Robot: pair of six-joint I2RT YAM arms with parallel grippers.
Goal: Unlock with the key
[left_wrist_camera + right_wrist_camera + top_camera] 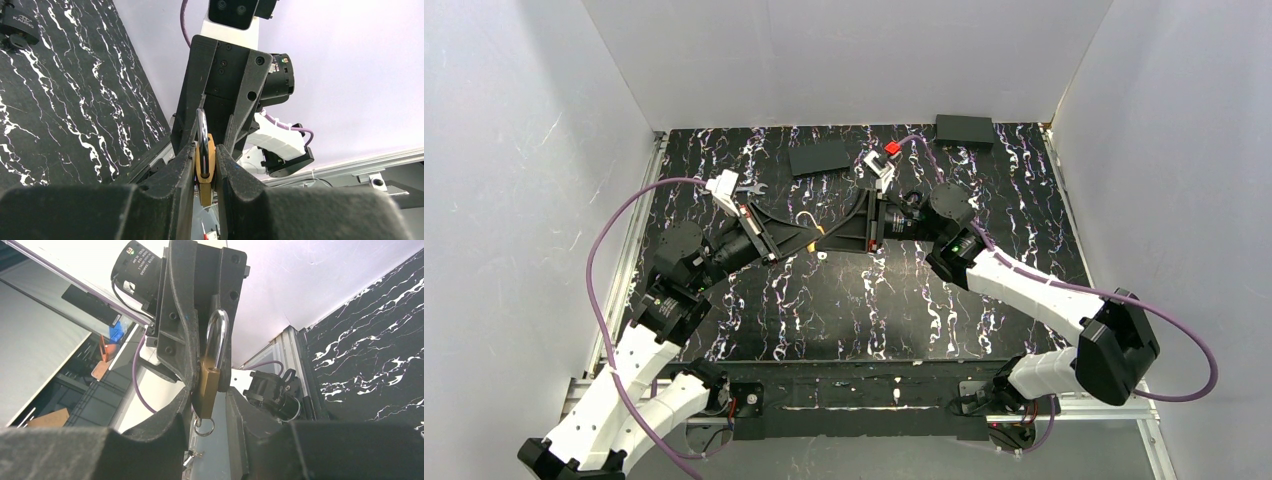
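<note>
A brass padlock (205, 170) with a silver shackle hangs upright above the table's middle (817, 230). My left gripper (205, 150) is shut on its brass body. It reaches in from the left in the top view (799, 240). My right gripper (210, 400) comes from the right (852, 230), its fingers apart around the lower body of the padlock (207, 385), with a gap on the right side. A thin metal ring (204, 427) hangs from the padlock's underside. The key's black head is not visible in any view.
A black padlock (19, 27) lies on the marbled table. A silver wrench (750, 188) lies behind my left wrist. Two flat black boxes (819, 157) (964, 130) sit at the back. A small pale piece (821, 254) hangs from the brass padlock.
</note>
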